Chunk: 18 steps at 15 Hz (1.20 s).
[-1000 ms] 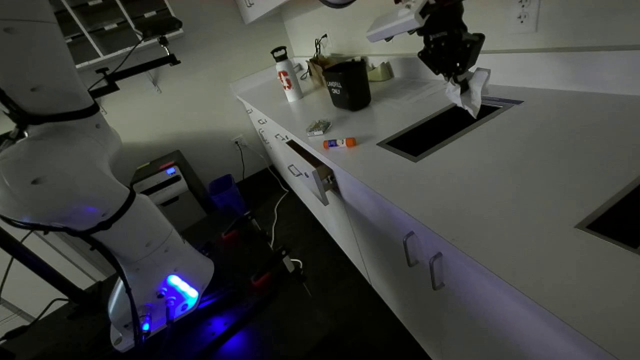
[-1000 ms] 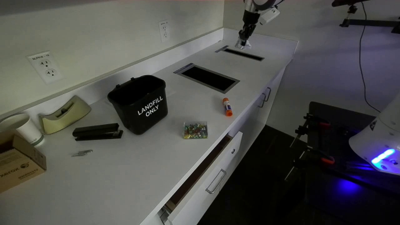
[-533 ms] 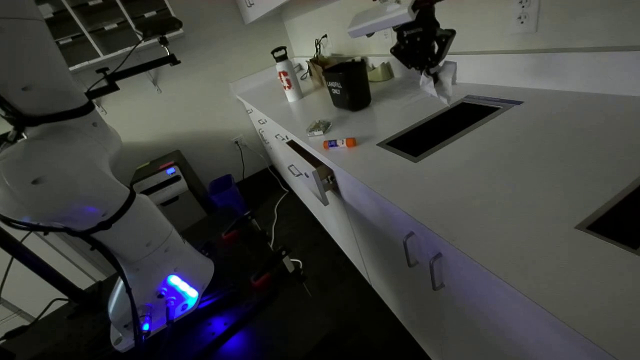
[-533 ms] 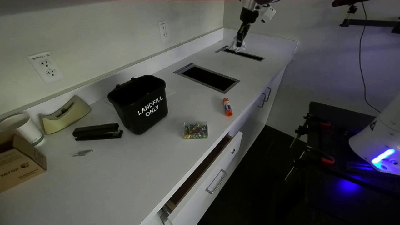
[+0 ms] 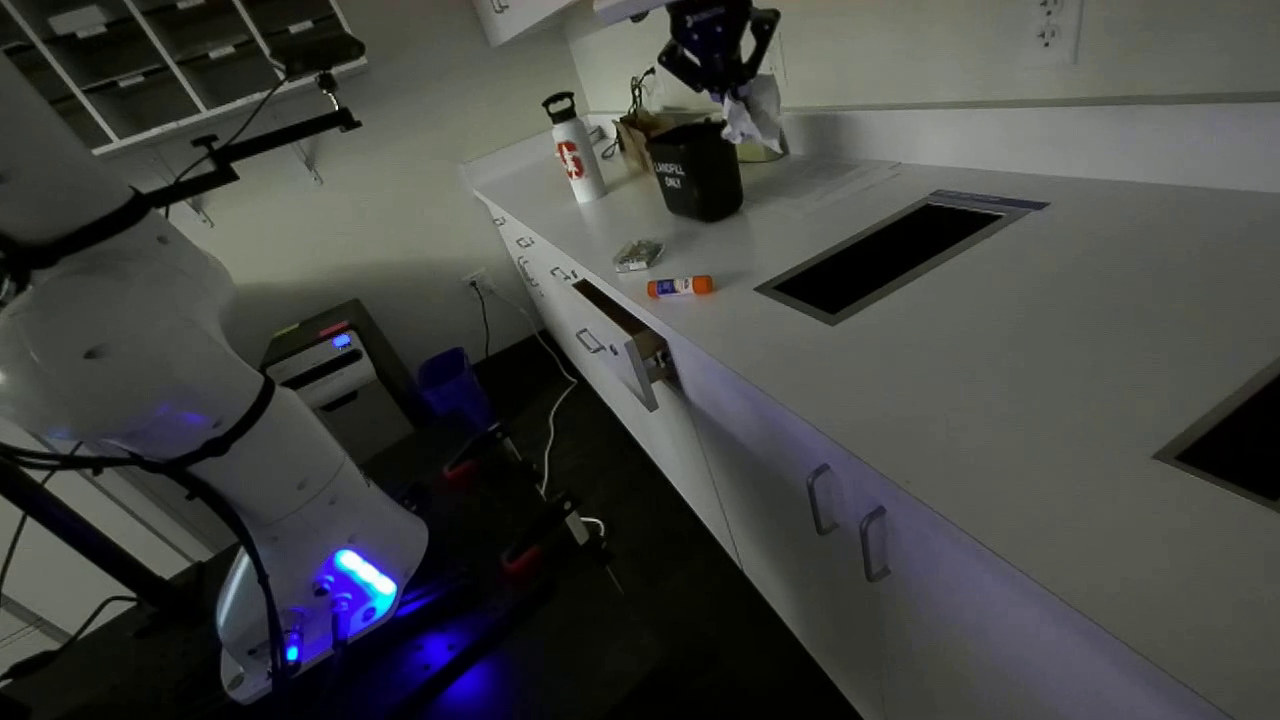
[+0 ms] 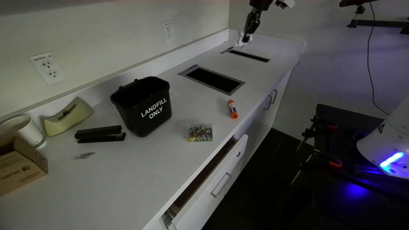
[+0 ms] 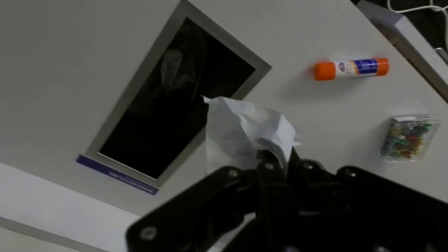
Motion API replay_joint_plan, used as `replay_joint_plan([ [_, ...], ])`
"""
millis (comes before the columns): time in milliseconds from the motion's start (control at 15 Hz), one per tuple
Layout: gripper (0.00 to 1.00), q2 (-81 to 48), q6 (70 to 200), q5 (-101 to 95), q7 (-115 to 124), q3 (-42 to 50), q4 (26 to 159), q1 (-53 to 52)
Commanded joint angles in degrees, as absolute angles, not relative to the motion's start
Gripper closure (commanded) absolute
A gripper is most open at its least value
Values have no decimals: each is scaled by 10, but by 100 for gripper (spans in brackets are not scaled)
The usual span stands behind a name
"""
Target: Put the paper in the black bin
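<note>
So the end effector (image 5: 730, 96) has its fingers pinched on a crumpled piece of white paper (image 7: 238, 129), and the whole lot hangs up in the air above the bench (image 5: 1000, 350). In the wrist view the paper pokes out past the fingertips and overlaps the edge of a dark, grey-framed rectangle (image 7: 150, 140) set in the bench. The black bin (image 6: 142, 116) stands upright on the bench, "LANDFILL ONLY" in white on its side, and the paper is outside it, clearly apart.

Other stuff lying around: an orange-ended glue stick (image 6: 232, 109) on its side near the front edge, plus a clear box of multicolored push pins (image 6: 200, 133) near it. Just beside the bin there's a black stapler (image 6: 100, 134), then a yellowish tape dispenser (image 6: 68, 120) and a white paper cup (image 6: 30, 131) next to a Xerox box (image 6: 24, 171). A few silvery paper clips (image 6: 84, 156) lie near the stapler, kinda blurry. In an exterior view a white bottle (image 5: 580, 165) with a red logo stands past the bin. One drawer (image 6: 201, 201) below is pulled partway out.
</note>
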<state>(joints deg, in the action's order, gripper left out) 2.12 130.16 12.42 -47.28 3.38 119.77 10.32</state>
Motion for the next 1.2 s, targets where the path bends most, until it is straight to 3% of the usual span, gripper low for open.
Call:
replay_joint_plan([
  [0,98,49,1270,179,-549,31,1202,54],
  [467,98,10,1297,241,-553,-8,1162,-26],
  [1133,98,-183,1532,237,-437,-90,1019,-61],
])
